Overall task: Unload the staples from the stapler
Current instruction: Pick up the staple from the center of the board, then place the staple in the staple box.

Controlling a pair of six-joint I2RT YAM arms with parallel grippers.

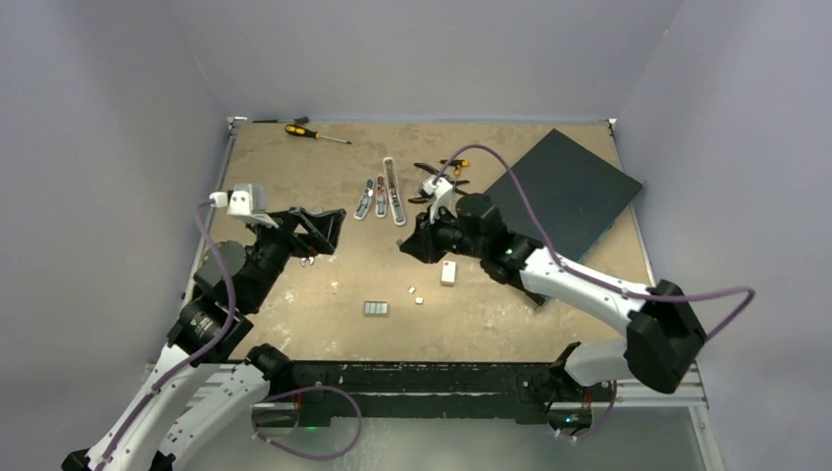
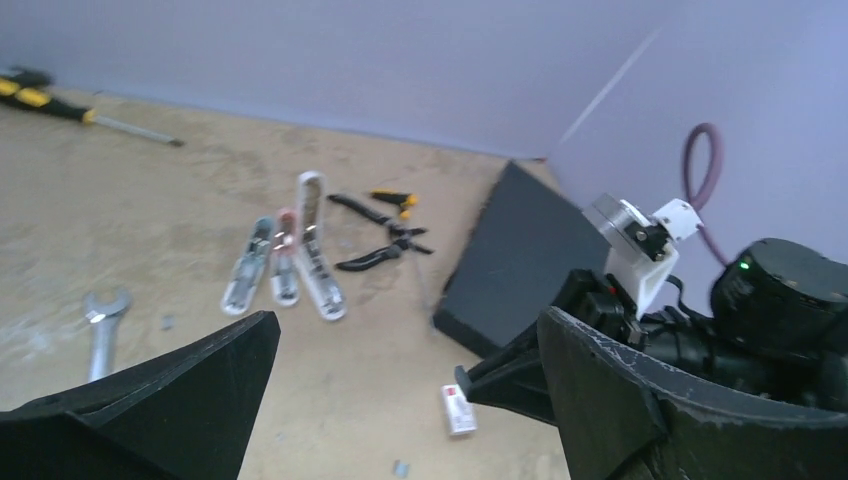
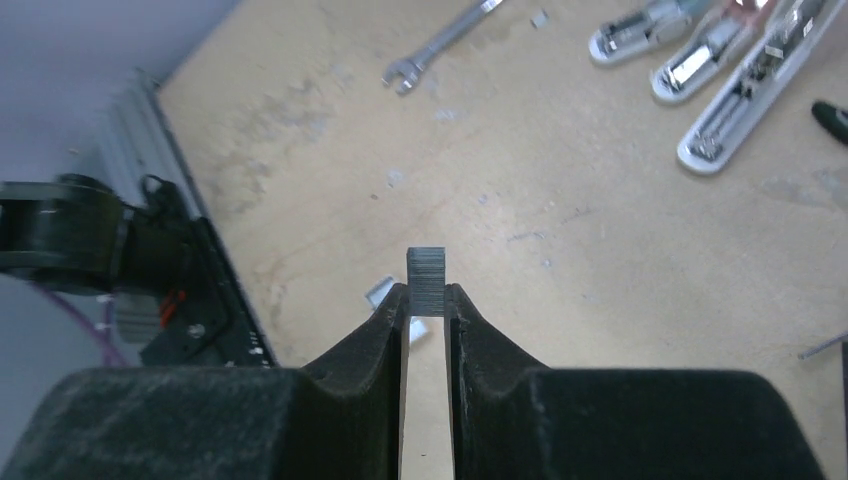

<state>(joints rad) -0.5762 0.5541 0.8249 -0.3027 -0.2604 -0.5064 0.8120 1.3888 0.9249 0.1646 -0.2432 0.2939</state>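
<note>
My right gripper (image 3: 427, 297) is shut on a short grey ribbed strip of staples (image 3: 426, 272), which stands up between its fingertips above the table. In the top view this gripper (image 1: 406, 246) hovers mid-table, just left of the small white box (image 1: 448, 273). The stapler (image 1: 394, 191) lies opened out at the back centre, a long white piece (image 3: 750, 95) with two shorter pieces (image 1: 364, 203) beside it. Another staples strip (image 1: 376, 308) rests on the table nearer the front. My left gripper (image 1: 320, 232) is open and empty, its jaws wide apart (image 2: 405, 340).
A black board (image 1: 566, 189) lies at the back right. Pliers (image 1: 440, 173) sit beside the stapler and a screwdriver (image 1: 314, 132) at the back left. A wrench (image 2: 100, 330) lies near my left gripper. Tiny staple bits (image 1: 415, 294) are scattered by the box.
</note>
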